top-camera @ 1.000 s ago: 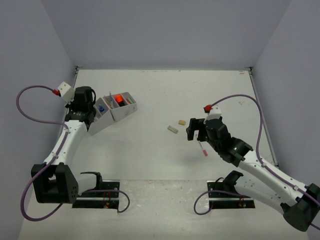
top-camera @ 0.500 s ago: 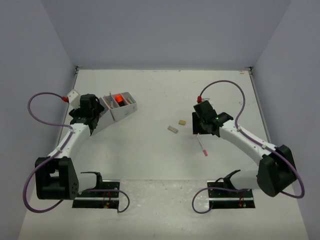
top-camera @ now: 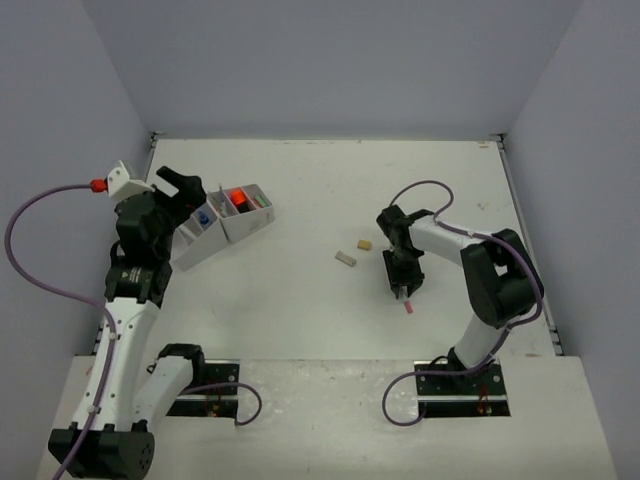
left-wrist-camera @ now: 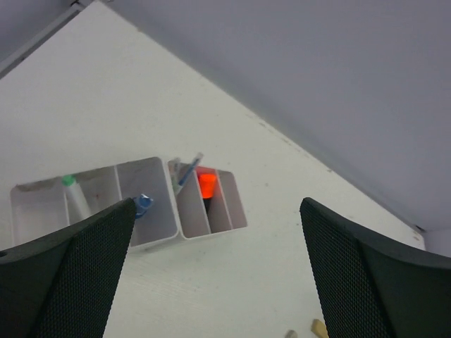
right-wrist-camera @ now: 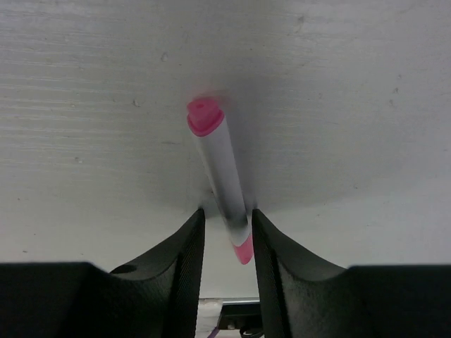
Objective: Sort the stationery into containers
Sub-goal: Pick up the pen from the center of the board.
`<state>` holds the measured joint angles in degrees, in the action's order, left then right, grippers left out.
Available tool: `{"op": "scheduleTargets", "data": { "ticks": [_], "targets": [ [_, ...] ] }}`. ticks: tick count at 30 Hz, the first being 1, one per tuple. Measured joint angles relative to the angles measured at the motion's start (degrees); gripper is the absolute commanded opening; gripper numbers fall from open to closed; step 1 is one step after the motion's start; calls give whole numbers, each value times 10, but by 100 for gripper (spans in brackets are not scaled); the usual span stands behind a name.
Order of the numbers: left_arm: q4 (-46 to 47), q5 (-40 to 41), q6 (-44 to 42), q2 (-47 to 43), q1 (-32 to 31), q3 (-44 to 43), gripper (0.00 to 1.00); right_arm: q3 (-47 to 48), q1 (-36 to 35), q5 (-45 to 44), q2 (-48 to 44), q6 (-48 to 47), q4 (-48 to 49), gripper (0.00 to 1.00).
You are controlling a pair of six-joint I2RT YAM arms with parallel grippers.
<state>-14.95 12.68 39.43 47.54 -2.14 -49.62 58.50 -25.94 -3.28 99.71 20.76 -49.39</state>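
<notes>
Right pincer (right-wrist-camera: 227,215) is closing around the pink marker (right-wrist-camera: 218,158) — beige piece (top-camera: 364,243) near; left pincer (left-wrist-camera: 217,204) spread wide over the trays (left-wrist-camera: 158,204).

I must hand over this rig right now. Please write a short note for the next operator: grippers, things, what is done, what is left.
Left gripper: open, empty, near the containers.
Right gripper: down at the table, fingers either side of the pink marker; firm pinch not certain.
Done: green-capped marker, blue-capped item and orange item sit in compartments.
Left: pink marker, two small beige pieces on the table.
</notes>
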Motion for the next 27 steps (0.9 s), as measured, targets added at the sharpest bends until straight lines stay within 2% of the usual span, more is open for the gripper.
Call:
{"op": "scheduleTargets", "data": {
  "ticks": [7,14,16,18,23,25,27],
  "targets": [
    [-26,-64,-25,-49,-10,-36,100,16,3,38,22,-29,-18,0],
    [-22,-158,-32,-40,-21,-31,100,25,-1,28,3,-32,-13,0],
    [-5,-195,-31,-29,-42,-24,100,22,-14,38,-50,-33,11,0],
    [15,-233,-31,-1,-90,-14,100,3,-40,77,-144,-42,71,0],
    [148,-386,-7,80,-220,27,100,-93,-82,272,-435,-61,283,0],
    [205,-440,6,93,-264,50,100,-109,-81,359,-485,-63,347,0],
    [254,-478,9,107,-310,52,97,-114,-80,429,-491,-63,390,0]
  ]
}}
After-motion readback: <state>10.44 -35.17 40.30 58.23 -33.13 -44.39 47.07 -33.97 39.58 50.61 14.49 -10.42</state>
